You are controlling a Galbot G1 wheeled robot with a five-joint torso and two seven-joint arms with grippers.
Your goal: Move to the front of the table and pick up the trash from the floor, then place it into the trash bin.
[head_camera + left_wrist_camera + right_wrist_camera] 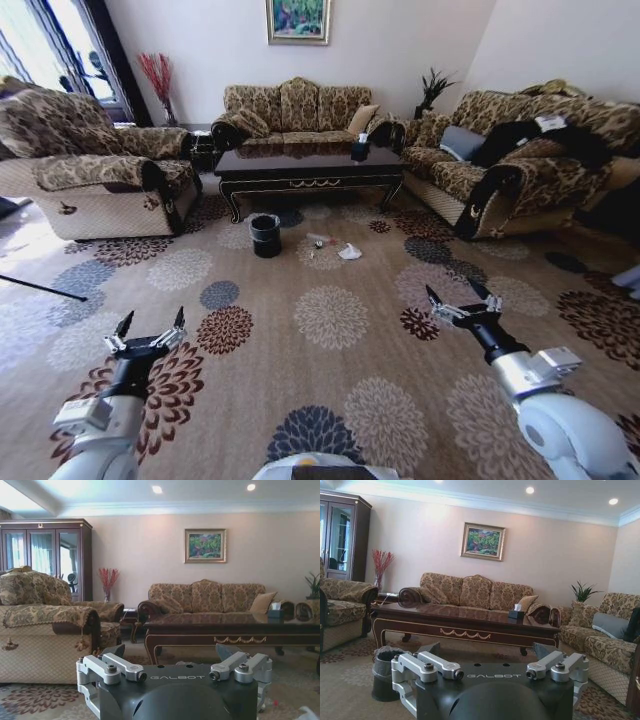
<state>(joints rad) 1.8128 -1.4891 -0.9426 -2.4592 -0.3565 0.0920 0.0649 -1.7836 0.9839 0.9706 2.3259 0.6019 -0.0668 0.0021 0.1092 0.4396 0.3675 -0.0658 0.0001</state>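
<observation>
The dark glossy table [305, 165] with gold trim stands ahead, in front of the back sofa. On the patterned carpet floor [330, 318] before it sits the small black trash bin [265, 236]. To the bin's right lies the trash: a white paper wad [349, 252] and small bits [319, 241] too small to tell apart. My left gripper [153, 320] and right gripper [451, 292] hover open and empty over the carpet, well short of the trash. The right wrist view has the trash bin [384, 672] and table [465, 622] beyond the open right gripper [487, 651]. Past the open left gripper [170, 652], the left wrist view takes in the table [235, 627].
An armchair [90, 170] stands at the left, a sofa [295, 108] behind the table and another sofa [500, 165] at the right. A thin dark rod [40, 288] lies on the floor at far left. A tissue box [360, 148] sits on the table. Open carpet stretches ahead.
</observation>
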